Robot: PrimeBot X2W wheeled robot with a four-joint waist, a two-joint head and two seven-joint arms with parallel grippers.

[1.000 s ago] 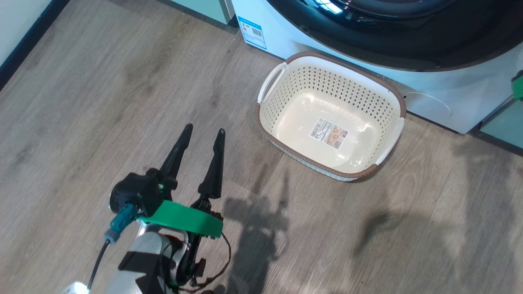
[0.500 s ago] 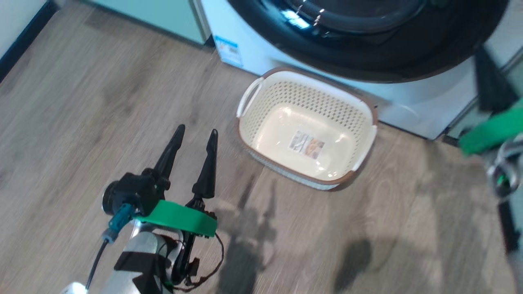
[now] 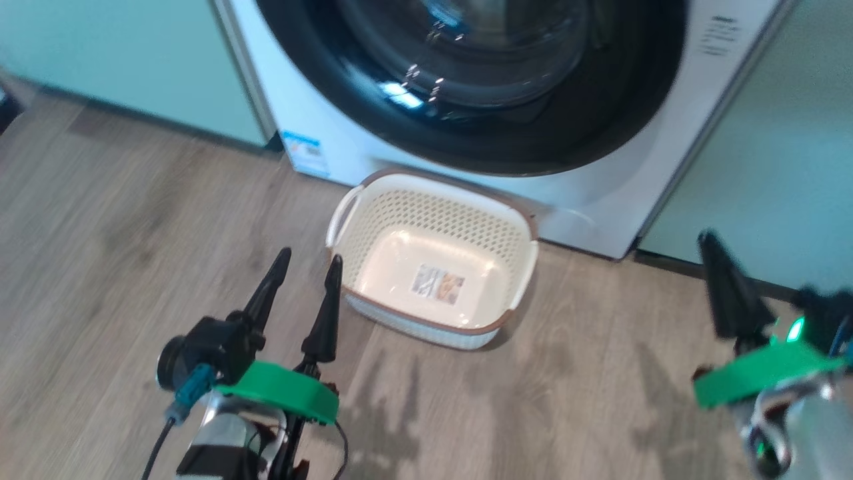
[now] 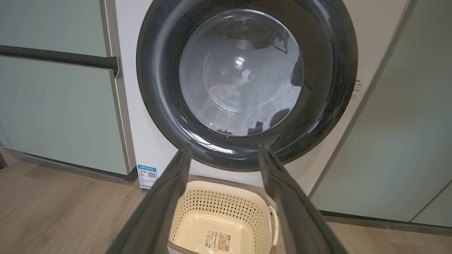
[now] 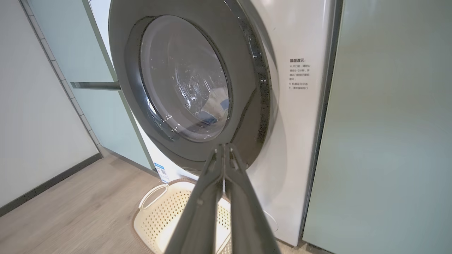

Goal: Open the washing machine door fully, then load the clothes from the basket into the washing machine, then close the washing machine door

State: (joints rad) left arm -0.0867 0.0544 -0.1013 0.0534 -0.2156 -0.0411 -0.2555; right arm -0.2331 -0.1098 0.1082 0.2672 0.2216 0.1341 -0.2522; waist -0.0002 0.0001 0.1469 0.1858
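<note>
On wood-look floor point(image 3: 100, 220), basket point(image 3: 426, 213) before washing machine point(image 3: 600, 200), green cabinets point(image 3: 133, 60)

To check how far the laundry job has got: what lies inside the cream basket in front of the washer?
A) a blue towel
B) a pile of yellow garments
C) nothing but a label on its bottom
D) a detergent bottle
C: the basket has a bare cream bottom carrying just a label, as the head and left wrist views both show.
</note>
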